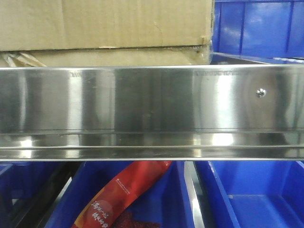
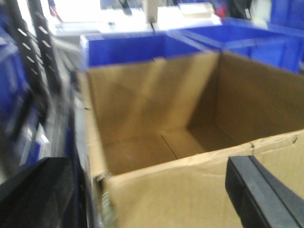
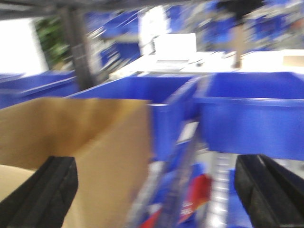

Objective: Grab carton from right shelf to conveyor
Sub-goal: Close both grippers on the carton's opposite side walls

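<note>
Where the stainless-steel shelf [image 1: 142, 99] bears it on the upper tier, one carton [image 1: 104, 28] sits just behind the front rail [image 1: 71, 102]. Its long axis runs left to right along that rail, and its open top faces up. Blue bins stand farther back, behind it and to the right. At least two lower bins [image 1: 251, 194] sit beneath, and one holds a red snack packet [image 1: 123, 194] with a darker red one under it. The rail is mirror-bright and has one screw [image 1: 261, 92]. My left claw [image 2: 147, 164] is spread wide at the carton's near wall and clasps nothing. My right claw [image 3: 154, 164] is spread equally wide by the carton's right corner, with nothing between its fingers. The room behind is blurred and bright.
</note>
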Robot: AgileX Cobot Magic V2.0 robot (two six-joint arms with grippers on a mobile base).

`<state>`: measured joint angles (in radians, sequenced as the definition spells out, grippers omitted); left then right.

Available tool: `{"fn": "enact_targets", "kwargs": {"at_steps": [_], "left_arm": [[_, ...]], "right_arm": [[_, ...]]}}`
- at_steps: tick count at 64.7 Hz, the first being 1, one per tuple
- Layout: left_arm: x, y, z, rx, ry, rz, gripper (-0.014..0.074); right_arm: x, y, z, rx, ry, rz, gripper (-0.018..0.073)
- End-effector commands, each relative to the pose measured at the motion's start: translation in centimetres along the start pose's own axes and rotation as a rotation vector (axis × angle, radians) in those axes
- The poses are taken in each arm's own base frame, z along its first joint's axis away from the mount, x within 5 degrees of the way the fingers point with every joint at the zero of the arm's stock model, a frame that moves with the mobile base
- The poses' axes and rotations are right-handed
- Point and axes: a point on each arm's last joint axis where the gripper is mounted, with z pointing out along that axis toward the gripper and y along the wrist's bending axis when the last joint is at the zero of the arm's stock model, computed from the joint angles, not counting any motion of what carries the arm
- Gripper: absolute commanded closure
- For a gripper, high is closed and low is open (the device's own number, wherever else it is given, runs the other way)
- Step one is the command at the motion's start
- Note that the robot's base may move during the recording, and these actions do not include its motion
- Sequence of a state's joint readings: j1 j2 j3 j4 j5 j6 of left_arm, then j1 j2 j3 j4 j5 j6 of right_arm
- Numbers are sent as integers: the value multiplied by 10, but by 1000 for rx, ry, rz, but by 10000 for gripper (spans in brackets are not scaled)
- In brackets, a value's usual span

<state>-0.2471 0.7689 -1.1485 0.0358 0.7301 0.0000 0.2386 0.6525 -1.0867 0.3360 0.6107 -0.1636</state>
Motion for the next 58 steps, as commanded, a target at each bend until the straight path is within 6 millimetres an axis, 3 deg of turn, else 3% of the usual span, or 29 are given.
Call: {"fn": "enact_targets", "kwargs": {"at_steps": [1,17,31,41,48,58], "left_arm": [[-13,-3,15,19,56,0,48],[-43,-2,53,8,155,-10,48],[-63,8,83,-114,311,-39,48],[-72,17,111,-155,413,-111,48],[-78,27,134,-152,417,-143,48],[-67,42,165,-176,482,-167,48]], "right_arm": [[-17,6,23,-69,51,-3,-9],[-47,38,102,-253,269,-33,-9],[-53,42,169,60,531,-71,-9],[-60,59,210,47,520,-66,-9],[-57,63,229,45,519,-39,-9],[-46,50,250,90,554,-7,-9]]}}
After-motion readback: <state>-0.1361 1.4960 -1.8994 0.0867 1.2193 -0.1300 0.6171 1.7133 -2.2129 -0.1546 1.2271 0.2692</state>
